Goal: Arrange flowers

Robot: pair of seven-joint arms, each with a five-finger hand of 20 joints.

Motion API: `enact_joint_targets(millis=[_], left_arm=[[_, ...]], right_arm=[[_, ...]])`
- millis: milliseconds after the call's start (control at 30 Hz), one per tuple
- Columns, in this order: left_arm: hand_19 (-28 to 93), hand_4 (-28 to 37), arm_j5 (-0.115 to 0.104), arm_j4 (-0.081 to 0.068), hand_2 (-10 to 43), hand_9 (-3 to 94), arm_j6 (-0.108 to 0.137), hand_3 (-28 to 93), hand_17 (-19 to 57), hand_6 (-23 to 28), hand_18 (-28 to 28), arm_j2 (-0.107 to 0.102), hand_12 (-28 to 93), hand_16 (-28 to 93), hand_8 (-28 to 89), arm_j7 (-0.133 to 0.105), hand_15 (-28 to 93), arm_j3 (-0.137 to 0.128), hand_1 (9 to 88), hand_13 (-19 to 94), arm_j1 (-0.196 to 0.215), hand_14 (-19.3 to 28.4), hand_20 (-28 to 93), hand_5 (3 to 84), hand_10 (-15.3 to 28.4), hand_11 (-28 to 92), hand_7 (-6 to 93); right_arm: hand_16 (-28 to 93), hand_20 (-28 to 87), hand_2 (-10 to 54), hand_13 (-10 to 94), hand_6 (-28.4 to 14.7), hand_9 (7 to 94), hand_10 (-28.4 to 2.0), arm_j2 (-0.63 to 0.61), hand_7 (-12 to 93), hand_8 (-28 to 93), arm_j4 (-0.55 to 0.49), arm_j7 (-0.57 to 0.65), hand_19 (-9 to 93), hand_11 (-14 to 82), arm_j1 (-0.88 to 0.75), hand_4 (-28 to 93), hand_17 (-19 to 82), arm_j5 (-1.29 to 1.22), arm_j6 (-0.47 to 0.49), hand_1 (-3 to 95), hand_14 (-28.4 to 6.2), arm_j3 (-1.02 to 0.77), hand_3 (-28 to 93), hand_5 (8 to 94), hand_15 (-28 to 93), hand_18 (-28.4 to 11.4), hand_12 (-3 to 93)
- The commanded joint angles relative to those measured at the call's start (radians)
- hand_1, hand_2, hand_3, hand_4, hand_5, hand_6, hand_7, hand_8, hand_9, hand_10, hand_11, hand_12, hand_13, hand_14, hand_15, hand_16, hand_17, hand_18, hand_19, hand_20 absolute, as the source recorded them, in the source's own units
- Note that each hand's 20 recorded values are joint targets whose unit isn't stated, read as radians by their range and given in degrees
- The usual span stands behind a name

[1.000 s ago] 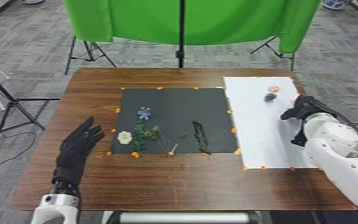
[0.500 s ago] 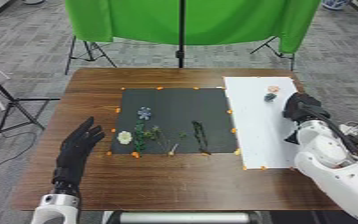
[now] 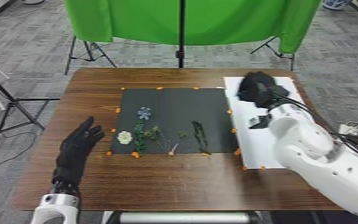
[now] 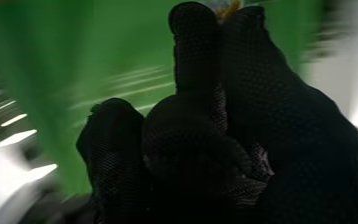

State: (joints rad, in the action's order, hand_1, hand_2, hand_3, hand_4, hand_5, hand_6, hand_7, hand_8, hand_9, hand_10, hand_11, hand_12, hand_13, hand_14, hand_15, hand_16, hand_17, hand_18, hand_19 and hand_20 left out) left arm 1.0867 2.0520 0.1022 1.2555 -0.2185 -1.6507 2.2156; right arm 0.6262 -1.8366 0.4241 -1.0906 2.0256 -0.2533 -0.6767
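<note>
In the head view my right hand [image 3: 261, 89] is over the upper part of the white sheet [image 3: 260, 152], hiding the pink and dark flowers there. In the right wrist view, the fingertips of that hand [image 4: 273, 95] pinch a small yellow-and-white flower [image 4: 230, 9]. My left hand [image 3: 76, 143] is held up with straight fingers left of the dark mat [image 3: 198, 104]. On the mat are a blue flower [image 3: 144, 113], a pale flower [image 3: 124, 137], a green leafy stem [image 3: 140, 141], thin stems [image 3: 165, 142] and a dark twig [image 3: 200, 136].
Orange tabs [image 3: 135, 155] line the mat and sheet on the brown table [image 3: 175, 182]. Behind the table stand a green cloth [image 3: 229, 30] and its black stand [image 3: 181, 52].
My right hand has moved from the sheet's right edge up and left over its upper part, now covering the flowers seen there before. The left hand has stayed still.
</note>
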Motion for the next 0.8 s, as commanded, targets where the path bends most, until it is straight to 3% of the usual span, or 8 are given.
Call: enact_joint_targets(millis=[33,100,167,333,367,433,500,800], left_arm=[[10,-19.8,-0.006,-0.020,-5.2,35.0,0.018,64,1.4,8.0,14.1,-0.003,13,0,-3,-0.007,19,0.021,25.6,26,-0.013,18.2,16,33.4,14.0,13,1.7],[10,-20.8,-0.011,-0.021,-4.4,35.0,0.018,64,1.4,8.1,14.1,-0.006,13,0,-3,-0.010,19,0.025,24.6,26,-0.014,18.2,16,33.6,14.1,13,1.6],[10,-24.0,-0.041,-0.028,-1.3,35.0,0.026,64,1.4,8.1,14.1,-0.010,13,0,-3,-0.014,19,0.033,21.8,26,-0.026,18.2,16,33.8,14.1,13,1.5],[10,-28.2,-0.083,-0.021,15.7,36.2,0.108,57,1.7,8.1,14.0,-0.020,12,0,-4,-0.011,20,0.056,17.2,27,-0.036,18.5,16,35.1,14.4,13,2.0],[11,-28.3,-0.092,-0.029,21.8,36.8,0.114,51,1.8,8.1,13.9,-0.021,11,0,-4,-0.019,20,0.059,18.5,27,-0.045,18.5,17,35.7,14.6,14,2.3],[11,-28.3,-0.097,-0.021,25.6,37.7,0.128,47,2.0,8.2,13.7,-0.022,11,-1,-5,-0.024,21,0.058,19.8,27,-0.034,18.4,16,36.3,15.0,14,2.6],[12,-28.3,-0.100,-0.014,27.6,38.1,0.133,47,2.3,8.5,13.5,-0.022,10,-1,-5,-0.040,22,0.057,21.6,28,-0.018,18.4,16,37.1,15.1,15,3.0],[12,-28.3,-0.102,-0.016,33.3,39.2,0.128,44,3.1,8.7,13.3,-0.022,10,-2,-5,-0.039,23,0.058,25.7,28,-0.022,18.5,17,37.9,15.4,15,3.6]], right_arm=[[30,60,-9.5,94,2.0,93.6,-7.7,0.246,20,8,0.031,-0.128,93,8.0,0.300,-19,70,-0.008,0.087,61.6,0.2,0.327,58,81.9,62,-9.5,34.3],[31,60,-9.5,94,2.0,93.6,-7.6,0.285,20,8,0.041,-0.133,93,7.5,0.326,-19,69,-0.011,0.092,61.6,0.2,0.373,58,81.7,61,-9.4,34.8],[31,60,-9.5,94,2.0,93.5,-7.7,0.320,20,8,0.066,-0.148,93,7.1,0.346,-19,69,-0.003,0.105,61.4,0.2,0.401,58,81.6,61,-9.5,34.9],[31,61,-9.5,94,2.3,93.4,-7.5,0.365,21,8,0.103,-0.158,93,6.5,0.368,-19,69,-0.001,0.139,61.0,0.2,0.456,58,81.3,61,-9.3,35.2],[31,61,-9.5,94,2.4,93.2,-7.4,0.378,21,8,0.121,-0.164,93,6.3,0.371,-19,69,-0.005,0.149,60.9,0.2,0.460,58,81.2,61,-9.2,35.2],[32,61,-9.5,94,2.5,92.9,-7.4,0.388,21,8,0.131,-0.160,93,6.0,0.375,-19,69,-0.002,0.154,60.8,0.2,0.477,58,80.9,61,-9.4,35.3],[32,61,-9.5,94,2.5,92.6,-7.5,0.397,21,8,0.137,-0.151,93,5.8,0.374,-19,69,0.004,0.154,60.7,0.2,0.491,58,80.7,61,-9.4,35.3],[33,62,-9.5,94,3.2,90.0,-8.6,0.448,22,6,0.236,-0.139,93,5.0,0.369,-19,68,0.033,0.168,59.8,0.2,0.502,59,79.0,60,-9.6,35.2]])
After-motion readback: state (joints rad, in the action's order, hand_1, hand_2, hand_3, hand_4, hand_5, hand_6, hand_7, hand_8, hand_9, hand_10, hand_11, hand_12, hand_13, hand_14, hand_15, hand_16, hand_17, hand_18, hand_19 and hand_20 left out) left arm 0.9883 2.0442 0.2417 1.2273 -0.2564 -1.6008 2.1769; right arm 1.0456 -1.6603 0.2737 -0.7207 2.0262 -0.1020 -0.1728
